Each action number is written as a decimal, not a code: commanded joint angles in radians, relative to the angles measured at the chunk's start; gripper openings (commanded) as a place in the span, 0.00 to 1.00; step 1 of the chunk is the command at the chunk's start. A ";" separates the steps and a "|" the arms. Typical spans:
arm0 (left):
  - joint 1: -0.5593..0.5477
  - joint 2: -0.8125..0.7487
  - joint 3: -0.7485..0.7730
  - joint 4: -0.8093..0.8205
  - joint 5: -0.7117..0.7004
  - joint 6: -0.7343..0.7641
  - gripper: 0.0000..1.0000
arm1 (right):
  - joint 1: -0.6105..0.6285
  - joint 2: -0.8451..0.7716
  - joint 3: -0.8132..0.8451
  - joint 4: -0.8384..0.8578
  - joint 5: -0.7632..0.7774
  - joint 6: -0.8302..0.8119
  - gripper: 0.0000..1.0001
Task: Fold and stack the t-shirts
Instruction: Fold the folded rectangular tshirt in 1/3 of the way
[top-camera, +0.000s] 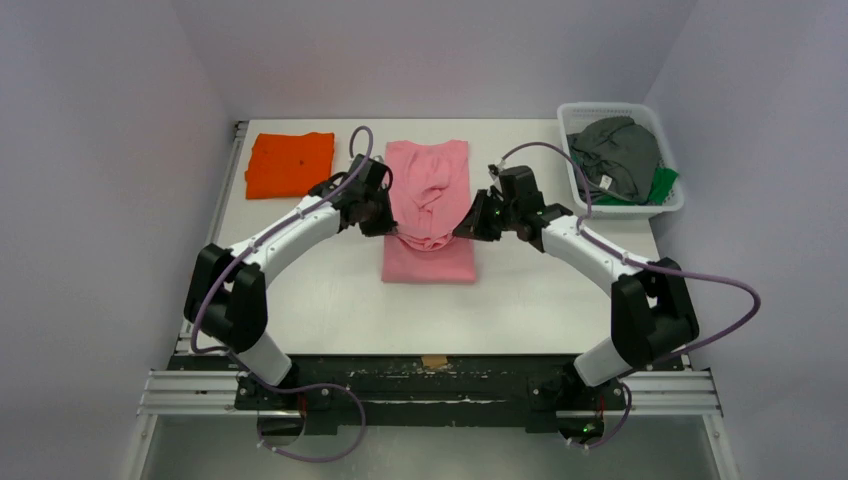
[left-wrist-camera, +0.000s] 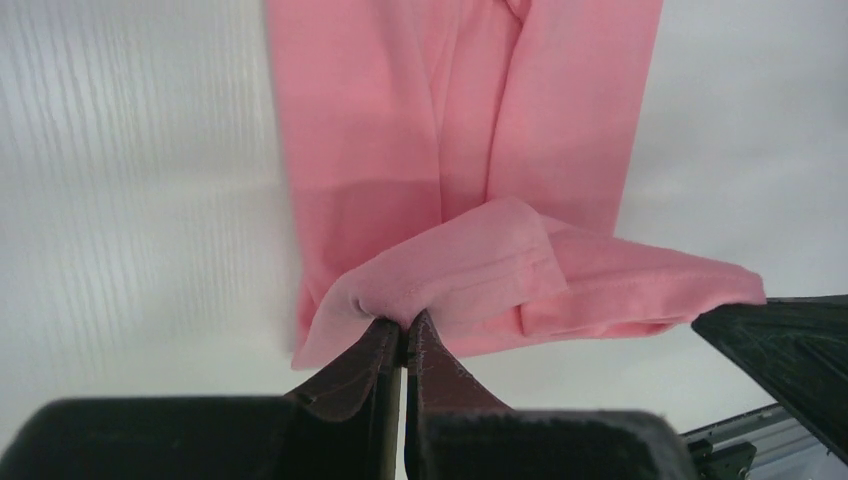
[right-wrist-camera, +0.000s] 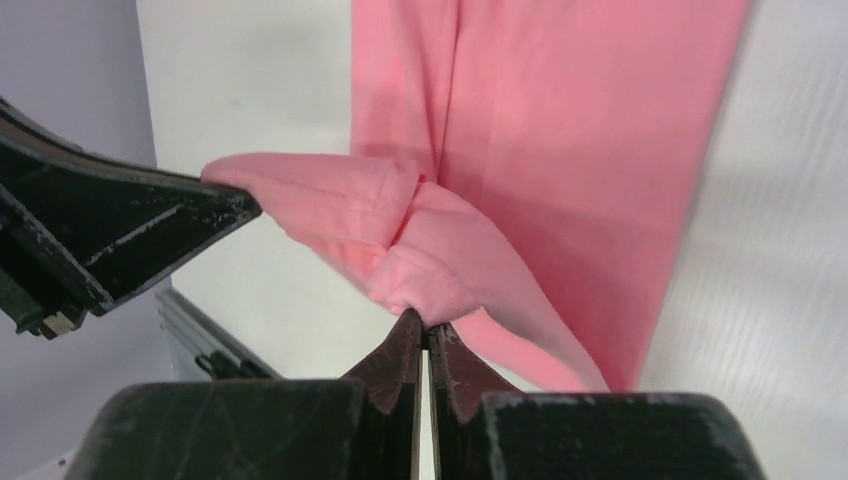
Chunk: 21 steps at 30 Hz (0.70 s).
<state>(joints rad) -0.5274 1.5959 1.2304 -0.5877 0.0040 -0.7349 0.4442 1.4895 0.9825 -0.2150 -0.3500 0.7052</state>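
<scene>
A light pink t-shirt (top-camera: 430, 205) lies as a long folded strip down the middle of the table. Its near end is lifted and doubled back over the strip. My left gripper (top-camera: 393, 232) (left-wrist-camera: 404, 322) is shut on the left corner of that lifted edge. My right gripper (top-camera: 462, 230) (right-wrist-camera: 427, 320) is shut on the right corner. The pink cloth (left-wrist-camera: 500, 265) sags between the two grips above the strip (right-wrist-camera: 560, 130). A folded bright orange t-shirt (top-camera: 290, 164) lies flat at the far left. Dark grey (top-camera: 618, 152) and green (top-camera: 662, 184) t-shirts are heaped in the basket.
A white mesh basket (top-camera: 575, 115) stands at the far right corner of the table (top-camera: 320, 300). Grey walls close in on three sides. Purple cables loop off both arms, and a metal rail (top-camera: 430, 395) runs along the near edge.
</scene>
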 joint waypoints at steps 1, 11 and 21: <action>0.069 0.090 0.121 -0.017 0.056 0.067 0.00 | -0.076 0.117 0.128 0.024 -0.008 -0.044 0.00; 0.147 0.331 0.329 -0.044 0.137 0.133 0.00 | -0.149 0.384 0.307 0.087 -0.090 -0.024 0.00; 0.203 0.479 0.484 -0.029 0.218 0.149 0.24 | -0.194 0.561 0.472 0.079 -0.094 -0.009 0.00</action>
<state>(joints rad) -0.3607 2.0396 1.6203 -0.6346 0.1459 -0.6128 0.2752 2.0186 1.3594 -0.1635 -0.4175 0.6910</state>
